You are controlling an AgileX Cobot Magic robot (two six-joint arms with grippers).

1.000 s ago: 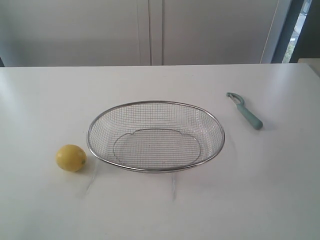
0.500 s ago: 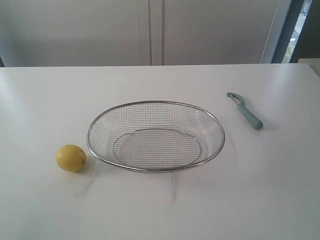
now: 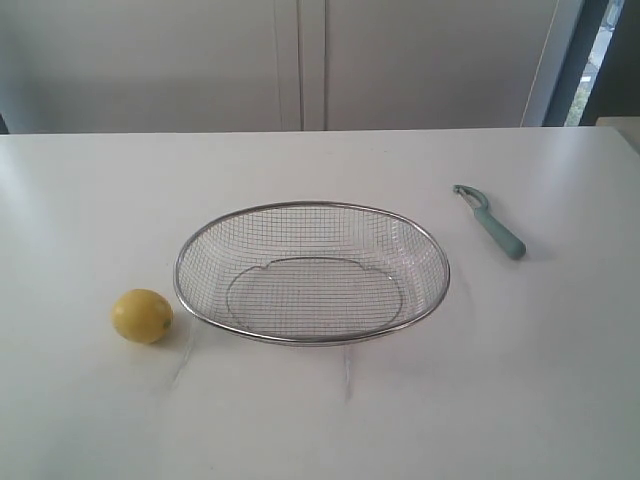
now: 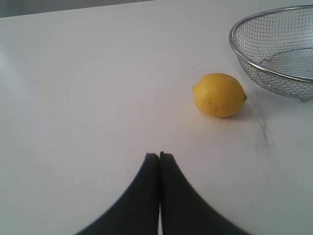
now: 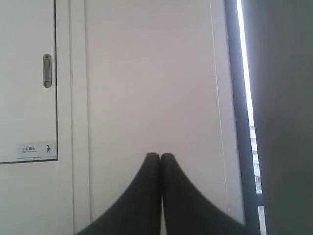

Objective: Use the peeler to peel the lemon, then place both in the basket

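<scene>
The yellow lemon (image 3: 142, 316) lies on the white table, just left of the silver wire basket (image 3: 437, 265), which is empty. The teal-handled peeler (image 3: 492, 223) lies on the table to the right of the basket, blade head pointing away. Neither arm shows in the exterior view. In the left wrist view my left gripper (image 4: 159, 155) is shut and empty, well short of the lemon (image 4: 218, 94), with the basket's rim (image 4: 234, 47) beyond it. My right gripper (image 5: 160, 156) is shut and empty, facing a wall; no task object shows in that view.
The white table (image 3: 90, 200) runs wide around the basket. Pale cabinet doors (image 3: 300, 60) stand behind its far edge, and a dark window frame (image 3: 565, 60) at the back right. The right wrist view shows a door handle (image 5: 47, 70).
</scene>
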